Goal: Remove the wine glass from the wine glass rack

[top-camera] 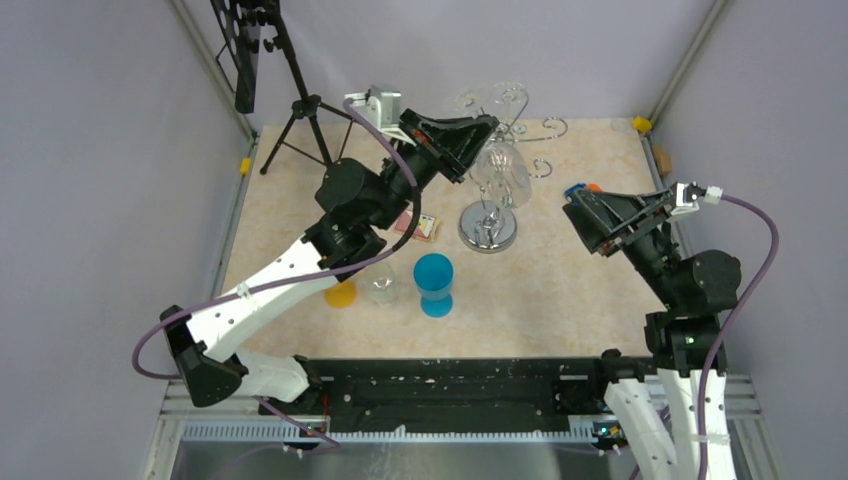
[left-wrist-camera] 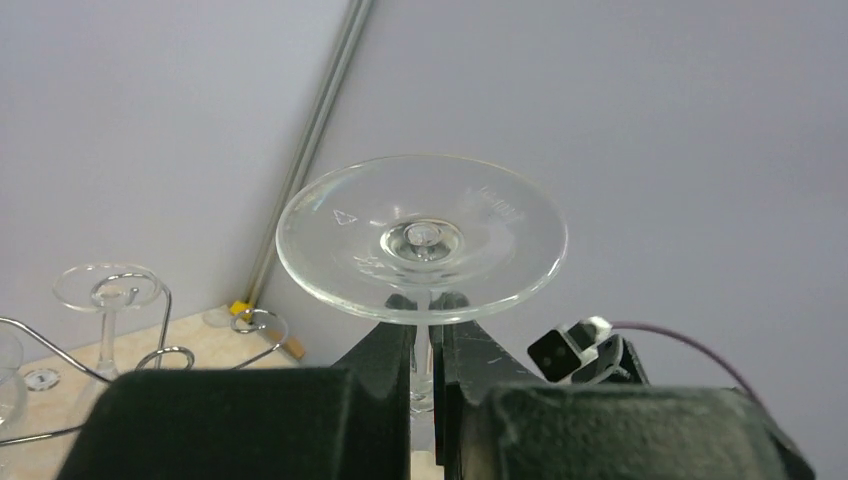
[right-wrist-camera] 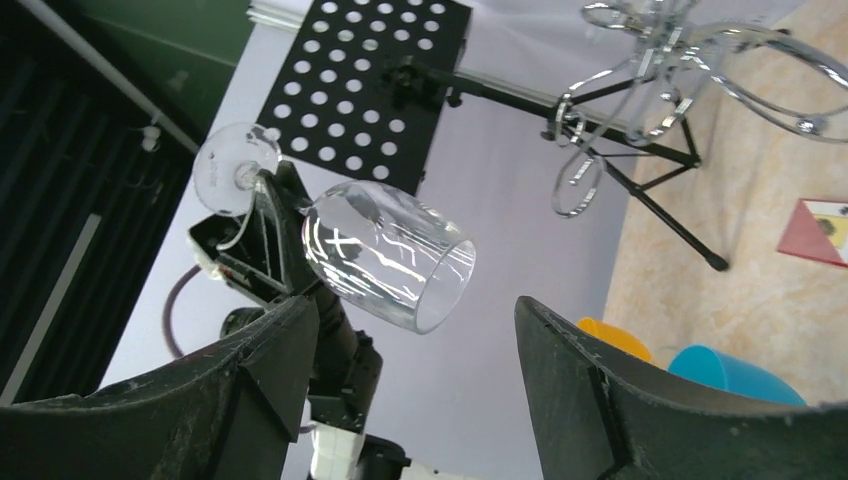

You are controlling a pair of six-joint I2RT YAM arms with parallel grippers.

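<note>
Left gripper (left-wrist-camera: 428,322) tight on wine glass (left-wrist-camera: 420,236) stem

Left wrist view: only the foot and upper stem of the wine glass (left-wrist-camera: 421,240) show. The lower stem sits between the left jaws and the bowl is hidden behind them

Overhead: clear bowls overlap the post of the rack (top-camera: 488,228) and cannot be told apart. Tripod (top-camera: 304,104) head cut by top edge. Card (top-camera: 427,229) and yellow cup (top-camera: 341,294) partly under the left arm (top-camera: 290,275); card print unreadable

Right wrist view: rack cut by top and right edges; blue cup (right-wrist-camera: 728,372) partly behind the right jaws
</note>
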